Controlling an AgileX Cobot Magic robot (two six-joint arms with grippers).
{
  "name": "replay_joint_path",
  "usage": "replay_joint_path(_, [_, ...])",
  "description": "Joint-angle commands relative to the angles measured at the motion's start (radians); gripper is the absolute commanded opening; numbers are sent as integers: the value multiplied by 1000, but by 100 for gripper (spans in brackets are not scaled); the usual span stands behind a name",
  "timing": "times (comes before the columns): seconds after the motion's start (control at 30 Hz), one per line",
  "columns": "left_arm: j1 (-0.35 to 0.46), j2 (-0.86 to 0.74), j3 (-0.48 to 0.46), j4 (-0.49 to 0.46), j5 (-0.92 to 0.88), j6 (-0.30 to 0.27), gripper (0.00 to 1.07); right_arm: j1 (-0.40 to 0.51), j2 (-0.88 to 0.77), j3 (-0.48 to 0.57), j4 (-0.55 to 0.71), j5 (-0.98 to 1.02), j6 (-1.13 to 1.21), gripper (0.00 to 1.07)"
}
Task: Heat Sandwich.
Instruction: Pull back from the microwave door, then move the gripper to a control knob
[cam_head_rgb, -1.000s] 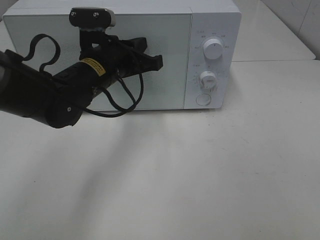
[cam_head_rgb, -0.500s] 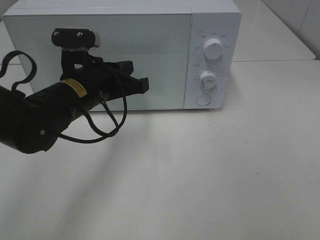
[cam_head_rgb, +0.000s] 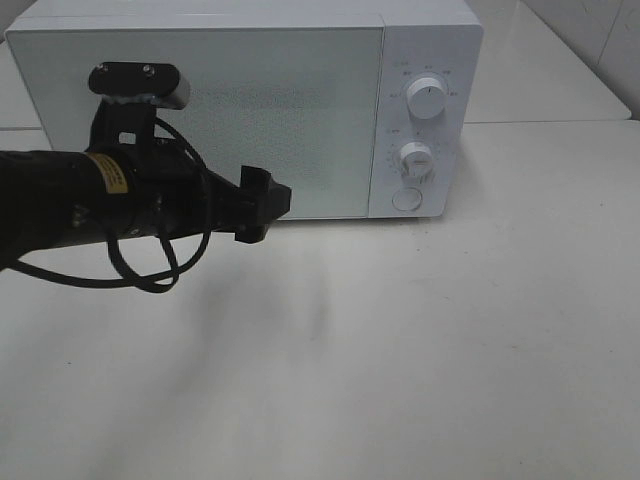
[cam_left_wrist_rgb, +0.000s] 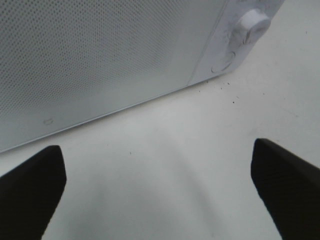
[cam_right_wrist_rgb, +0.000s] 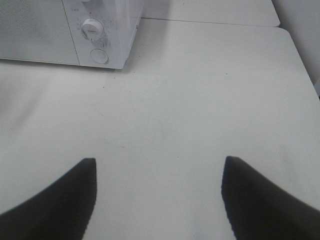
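The white microwave (cam_head_rgb: 250, 100) stands at the back of the table with its door (cam_head_rgb: 300, 110) closed. The sandwich is hidden from every view. My left gripper (cam_head_rgb: 262, 205) hangs just in front of the lower part of the door, pointing right. In the left wrist view the left gripper (cam_left_wrist_rgb: 160, 190) is open, its two black fingers far apart with only bare table between them. The right gripper (cam_right_wrist_rgb: 157, 200) is also open and empty, over the table to the right of the microwave; the high view does not show it.
Two white knobs (cam_head_rgb: 427, 97) (cam_head_rgb: 414, 158) and a round button (cam_head_rgb: 405, 199) sit on the microwave's right panel. White table (cam_head_rgb: 420, 340) stretches in front of and beside the microwave. A tiled wall edges the far right.
The left arm has drawn back from the upper door, moving left and down. Its jaws, open before, still stand wide apart. The door stays closed.
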Motion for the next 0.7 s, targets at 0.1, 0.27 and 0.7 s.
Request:
replay_joint_path(0.1, [-6, -112, 1, 7, 253, 9, 99, -8, -28, 1, -1, -5, 6, 68])
replay_joint_path(0.27, [-6, -186, 1, 8, 512, 6, 98, -8, -28, 1, -1, -5, 6, 68])
replay_joint_path(0.7, [165, -295, -2, 48, 980, 15, 98, -8, -28, 1, -1, -5, 6, 68])
